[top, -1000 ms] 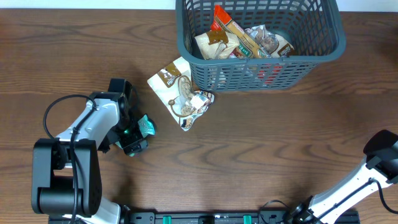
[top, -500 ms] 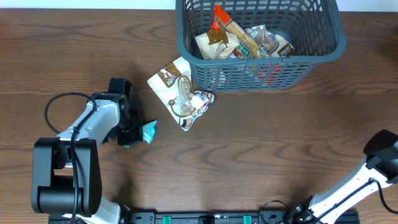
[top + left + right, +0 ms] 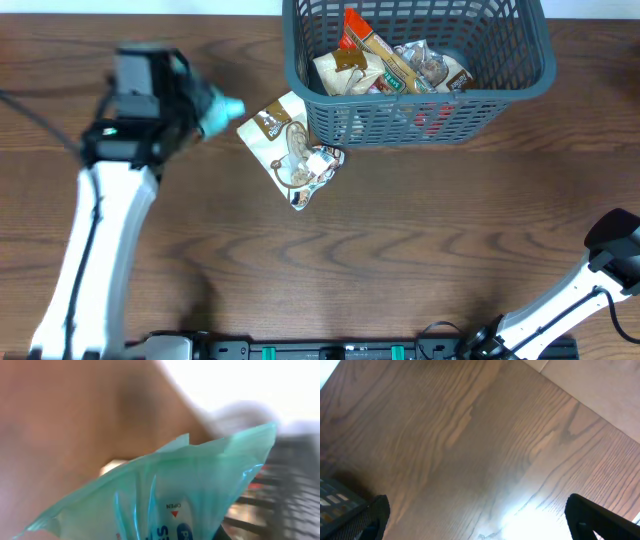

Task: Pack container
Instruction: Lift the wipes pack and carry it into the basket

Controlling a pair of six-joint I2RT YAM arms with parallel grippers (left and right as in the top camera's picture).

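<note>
Teal packet (image 3: 222, 108) is gripped by the left gripper (image 3: 196, 106), the nearer arm, and the grey-blue container (image 3: 291, 50) is found to its right.

Teal packet (image 3: 165, 495), blurred container (image 3: 299, 480) behind

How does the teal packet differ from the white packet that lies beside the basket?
The teal packet is teal all over; the white packet is white with brown print. The teal one is held by the left gripper, off the table; the white one lies flat on the table by the basket. Overhead, the teal one looks smaller. Both are outside the basket.
</note>
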